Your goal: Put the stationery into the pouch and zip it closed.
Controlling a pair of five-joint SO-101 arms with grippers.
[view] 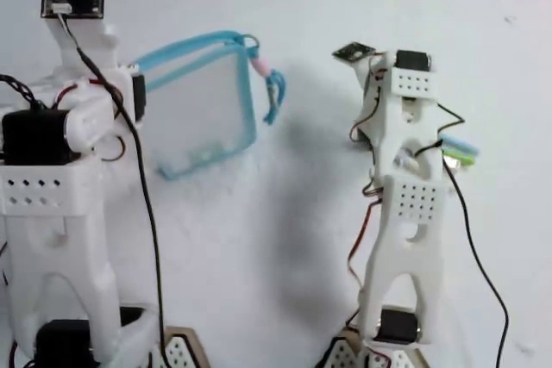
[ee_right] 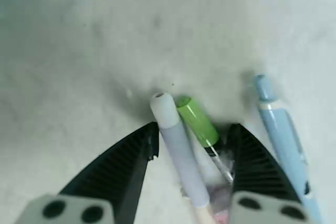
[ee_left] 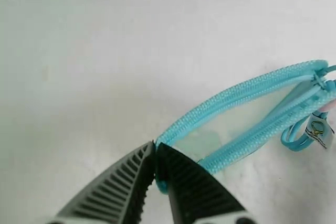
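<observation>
A clear pouch (view: pixel 203 109) with a light-blue zipper lies at the back left of the white table, its mouth gaping. My left gripper (view: pixel 139 85) is shut on the pouch's (ee_left: pixel 247 94) zipper-end corner, and its own point (ee_left: pixel 155 153) shows the dark fingers pressed together there. My right gripper (ee_right: pixel 193 137) is open, pointing down at the table. Between its fingers lie a grey-white pen (ee_right: pixel 176 150) and a green pen (ee_right: pixel 197 121). A light-blue pen (ee_right: pixel 281 129) lies just outside one finger. The blue pen (view: pixel 460 142) and green pen (view: pixel 463 159) peek out beside the right arm.
A blue strap (view: pixel 274 96) and pink tag (view: pixel 261 65) hang from the zipper pull at the pouch's far right corner; the strap (ee_left: pixel 299 135) curls on the table. White table (view: pixel 285 239) lies open between the two arms. The table's back edge runs close behind the pouch.
</observation>
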